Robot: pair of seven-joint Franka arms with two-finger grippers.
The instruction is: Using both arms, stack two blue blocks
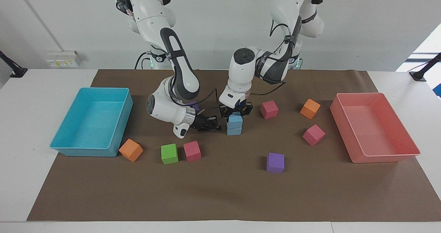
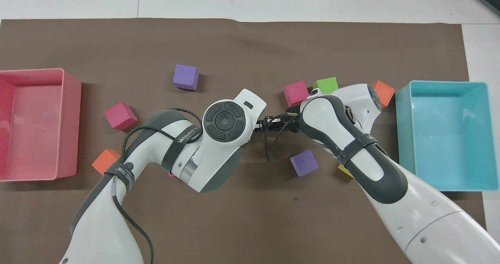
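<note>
Two light-blue blocks stand stacked in the middle of the brown mat. The upper blue block sits squarely on the lower blue block. My left gripper comes straight down on the stack and is shut on the upper block. My right gripper lies low over the mat beside the lower block, toward the right arm's end, shut and holding nothing. A small gap shows between its tips and the block. In the overhead view the left arm's wrist hides the stack, and the right gripper points at it.
A turquoise tray stands at the right arm's end and a pink tray at the left arm's end. Loose cubes lie around: orange, green, pink, purple, pink, orange, pink.
</note>
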